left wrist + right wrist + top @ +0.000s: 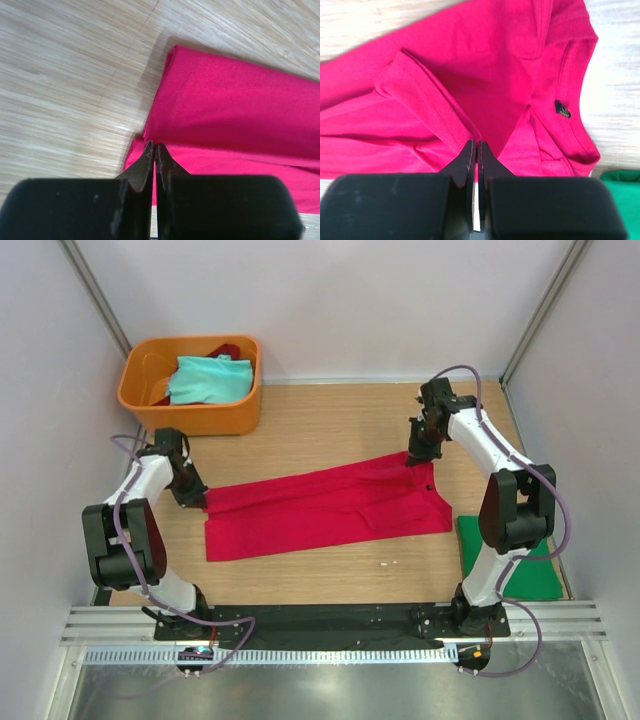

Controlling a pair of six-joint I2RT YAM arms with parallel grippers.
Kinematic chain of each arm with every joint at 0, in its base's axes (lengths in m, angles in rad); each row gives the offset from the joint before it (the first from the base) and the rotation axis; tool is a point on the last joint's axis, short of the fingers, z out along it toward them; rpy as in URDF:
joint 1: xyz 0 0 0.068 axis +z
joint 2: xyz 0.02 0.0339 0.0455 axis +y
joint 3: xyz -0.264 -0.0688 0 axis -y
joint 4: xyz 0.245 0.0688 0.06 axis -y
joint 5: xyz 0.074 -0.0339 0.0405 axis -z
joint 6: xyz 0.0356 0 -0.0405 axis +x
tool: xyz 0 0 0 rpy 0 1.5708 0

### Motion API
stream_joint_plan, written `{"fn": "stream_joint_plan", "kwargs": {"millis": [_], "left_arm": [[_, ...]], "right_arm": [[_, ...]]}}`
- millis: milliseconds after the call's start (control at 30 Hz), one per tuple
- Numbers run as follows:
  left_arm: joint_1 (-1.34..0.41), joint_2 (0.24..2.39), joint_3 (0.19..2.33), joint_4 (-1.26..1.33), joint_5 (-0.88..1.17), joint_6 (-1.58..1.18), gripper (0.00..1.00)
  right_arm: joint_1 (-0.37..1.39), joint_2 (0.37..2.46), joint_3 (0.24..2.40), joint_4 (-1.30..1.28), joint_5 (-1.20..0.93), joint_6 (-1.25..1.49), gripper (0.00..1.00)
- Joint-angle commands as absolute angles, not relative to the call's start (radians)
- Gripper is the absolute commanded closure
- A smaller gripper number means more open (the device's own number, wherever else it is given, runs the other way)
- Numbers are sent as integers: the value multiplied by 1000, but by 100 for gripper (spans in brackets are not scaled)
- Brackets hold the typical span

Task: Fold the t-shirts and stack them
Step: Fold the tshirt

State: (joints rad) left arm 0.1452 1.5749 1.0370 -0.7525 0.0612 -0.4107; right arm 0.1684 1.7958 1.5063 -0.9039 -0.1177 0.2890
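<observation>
Worktop (pixel 330 420): pale wood grain, white walls on three sides, arm bases at the near edge.
Red t-shirt (pixel 320 508): we see it laid out as a long strip across the middle of the worktop, hem end toward the left edge, collar (pixel 572 100) end toward the right edge. One sleeve (pixel 420 95) lies folded in on top.
Left gripper (pixel 192 498): at the strip's far left corner, jaws pressed together with only a hairline between. The tips sit on the cloth edge, and we judge that they pinch it.
Right gripper (pixel 418 460): at the far right corner beside the collar, jaws likewise closed. The sleeve hem runs into the tips, so we read a pinch here too.
Green t-shirt (pixel 530 575): folded flat at the near right corner, partly under the right arm.
Teal t-shirt (pixel 208 380): crumpled in the orange tub (pixel 190 418) at the far left corner, not yet folded.
Step in hand: by our judgement a short tug to straighten the far edge.
Doing it well: we would raise both corners together and level. Hold the strip lightly taut between the arms so the middle does not sag and drag. Travel at one pace, set the edge straight, and let go only once the cloth lies flat.
Watch: the sleeve may slip out, and a thin pinch may lose a layer.
</observation>
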Motion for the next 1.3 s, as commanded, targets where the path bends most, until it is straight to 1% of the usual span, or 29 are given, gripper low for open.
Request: {"fn": "stream_joint_plan", "kwargs": {"millis": [0, 167, 500, 533, 633, 667, 733, 833, 867, 900, 967, 1033, 1167, 1233, 1267], "left_arm": [[143, 1562, 1031, -778, 26, -396, 100], [143, 1571, 1022, -784, 14, -393, 100], [144, 1591, 1011, -782, -31, -399, 99], [143, 1592, 1008, -784, -35, -403, 98], [143, 1582, 1002, -782, -46, -411, 85], [143, 1575, 1003, -787, -49, -417, 76], [144, 1545, 1005, -799, -54, -419, 72], [143, 1465, 1017, -833, -61, -446, 63], [143, 1439, 1019, -836, -49, -462, 58], [144, 1416, 1020, -825, -31, -466, 57], [140, 1378, 1032, -804, 41, -471, 57], [129, 1397, 1063, -773, 98, -471, 60], [71, 1486, 1111, -749, 169, -462, 71], [25, 1511, 1111, -709, 227, -463, 73], [9, 1535, 1111, -700, 235, -468, 73]], "right_arm": [[167, 1723, 1479, -927, -109, 272, 99], [163, 1694, 1402, -908, -107, 258, 99], [158, 1694, 1362, -905, -106, 245, 99], [156, 1694, 1359, -908, -101, 245, 98], [155, 1697, 1342, -919, -75, 247, 98], [153, 1700, 1336, -928, -74, 248, 98], [153, 1706, 1327, -940, -69, 247, 96], [152, 1692, 1325, -948, -147, 232, 94], [153, 1684, 1334, -939, -169, 230, 93], [153, 1680, 1342, -931, -193, 233, 88], [153, 1674, 1380, -913, -259, 253, 80], [153, 1680, 1408, -902, -282, 277, 79], [153, 1713, 1466, -823, -311, 319, 69], [153, 1747, 1483, -784, -371, 350, 68], [155, 1784, 1488, -723, -402, 395, 68]]}}
